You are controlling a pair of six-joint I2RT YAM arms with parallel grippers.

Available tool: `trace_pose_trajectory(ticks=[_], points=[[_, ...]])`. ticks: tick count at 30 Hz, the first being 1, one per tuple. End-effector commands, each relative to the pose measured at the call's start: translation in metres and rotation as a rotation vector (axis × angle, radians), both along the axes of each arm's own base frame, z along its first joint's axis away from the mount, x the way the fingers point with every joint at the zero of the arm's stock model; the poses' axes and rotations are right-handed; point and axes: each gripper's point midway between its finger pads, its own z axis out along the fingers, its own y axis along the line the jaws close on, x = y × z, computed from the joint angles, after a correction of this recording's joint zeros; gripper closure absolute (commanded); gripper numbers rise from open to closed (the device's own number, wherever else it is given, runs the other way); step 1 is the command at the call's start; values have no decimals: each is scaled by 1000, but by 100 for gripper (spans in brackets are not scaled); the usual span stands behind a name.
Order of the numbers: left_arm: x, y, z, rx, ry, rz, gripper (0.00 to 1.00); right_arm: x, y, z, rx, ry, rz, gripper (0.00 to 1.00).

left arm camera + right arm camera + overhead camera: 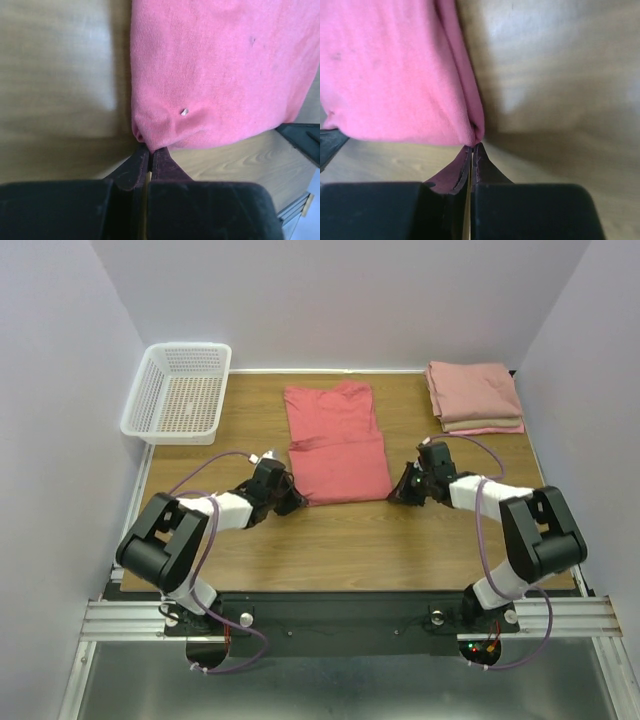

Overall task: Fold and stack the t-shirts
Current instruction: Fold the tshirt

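Note:
The coral-red t-shirt (337, 443) lies on the table's middle, folded into a long strip with a crease across it. My left gripper (289, 499) is shut on its near left corner (150, 135). My right gripper (403, 492) is shut on its near right corner (476, 134). Both hold the near edge low at the table. A stack of folded salmon-pink and beige t-shirts (474, 396) lies at the back right.
A white plastic lattice basket (180, 392) stands at the back left. The wooden table (350, 540) has white walls on three sides. The right gripper's fingers (305, 140) show at the right edge of the left wrist view.

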Motion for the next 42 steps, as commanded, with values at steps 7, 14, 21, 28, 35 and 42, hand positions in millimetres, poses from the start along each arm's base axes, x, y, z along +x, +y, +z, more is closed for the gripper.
trace_pose_trajectory(ticks=[7, 14, 21, 28, 35, 42], points=[[-92, -29, 30, 12, -3, -97, 100, -49, -13, 66, 55, -188, 23, 100], [-116, -24, 85, -105, -80, -62, 100, -66, -39, 120, 2, -323, -60, 100], [-97, -16, 115, -44, -165, -14, 100, -35, -42, 158, -27, -388, -111, 100], [-43, -8, 148, 53, -232, 43, 100, 13, -31, 178, -53, -391, -110, 100], [9, 14, 160, 62, -280, 68, 100, 70, -14, 201, -59, -437, -90, 100], [57, 30, 173, 92, -323, 103, 100, 126, 7, 218, -45, -477, -53, 100]])
